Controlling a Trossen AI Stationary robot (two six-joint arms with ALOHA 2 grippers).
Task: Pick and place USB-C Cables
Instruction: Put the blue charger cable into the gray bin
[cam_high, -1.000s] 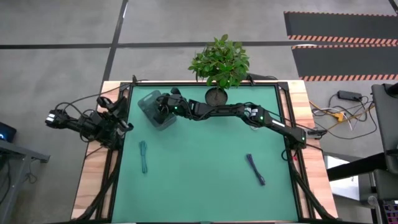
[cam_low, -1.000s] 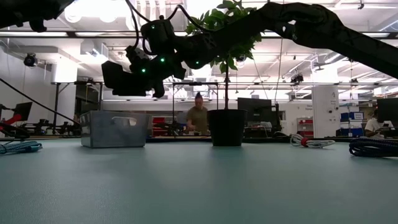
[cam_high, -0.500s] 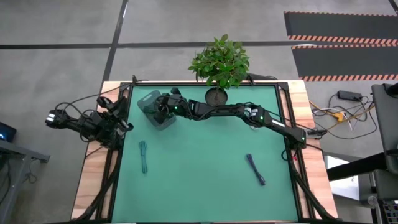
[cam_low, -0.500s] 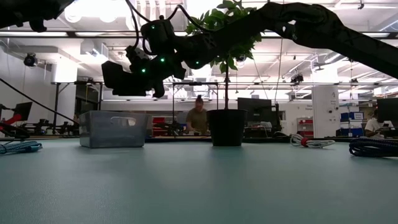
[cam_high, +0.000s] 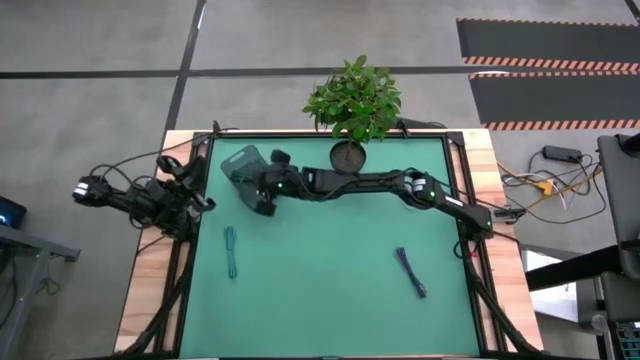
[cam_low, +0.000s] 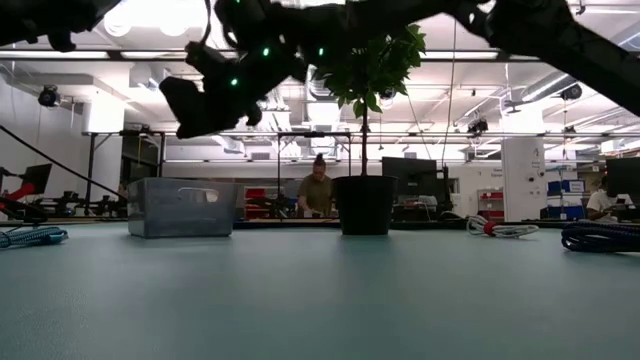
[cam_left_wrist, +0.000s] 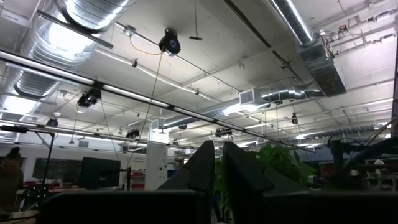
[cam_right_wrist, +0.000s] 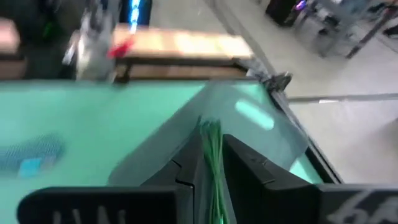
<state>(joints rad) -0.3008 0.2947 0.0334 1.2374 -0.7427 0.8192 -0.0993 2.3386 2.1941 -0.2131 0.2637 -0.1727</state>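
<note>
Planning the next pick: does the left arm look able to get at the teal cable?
Probably yes. The teal cable lies in the open on the mat near the left gripper; the right gripper, holding the green cable, is away by the basket.

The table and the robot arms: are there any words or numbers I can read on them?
No readable text anywhere.
The table carries no words or numbers.
The right gripper, holding the green cable, shows white marks like lettering, too cut off to read clearly.
The basket and plant pot are bare.
Screens in the room behind are too small to read.
</note>
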